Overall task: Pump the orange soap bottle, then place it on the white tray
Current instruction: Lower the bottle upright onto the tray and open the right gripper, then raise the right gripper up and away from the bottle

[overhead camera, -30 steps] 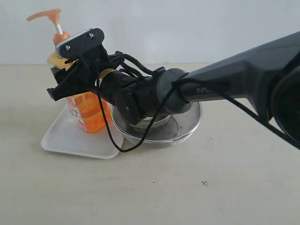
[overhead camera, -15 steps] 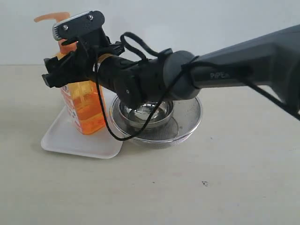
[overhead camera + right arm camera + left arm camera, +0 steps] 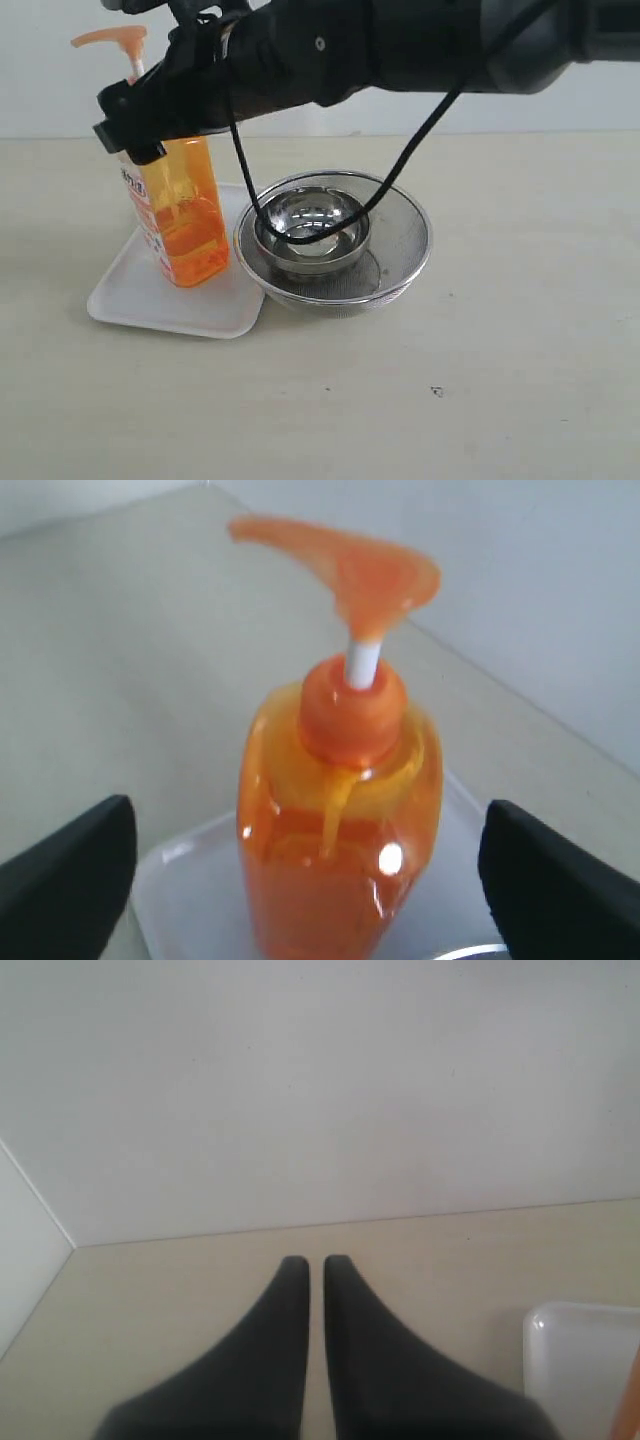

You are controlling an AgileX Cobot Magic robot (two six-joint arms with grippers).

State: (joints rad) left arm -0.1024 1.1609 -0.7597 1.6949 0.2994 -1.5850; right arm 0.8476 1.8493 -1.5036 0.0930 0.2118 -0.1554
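Note:
The orange soap bottle [image 3: 183, 215] stands upright on the white tray [image 3: 130, 295], its orange pump head [image 3: 112, 39] raised on the white stem. My right gripper [image 3: 135, 135] hovers at the bottle's shoulder, coming in from the upper right. In the right wrist view the bottle [image 3: 335, 840] sits between my right gripper's [image 3: 310, 855] two black fingers [image 3: 75, 865], which stand wide apart and clear of it. My left gripper [image 3: 315, 1260] is shut on nothing, high over the bare table, with a corner of the tray [image 3: 580, 1360] beside it.
A round steel bowl [image 3: 310, 235] sits inside a mesh strainer [image 3: 400, 250], touching the tray's right side. A black cable [image 3: 400, 165] from my right arm hangs in front of the bowl. A white wall closes the back of the table.
My right gripper let go of the bottle and rose from its body to its shoulder. The bottle went from tilted to standing upright on the tray.

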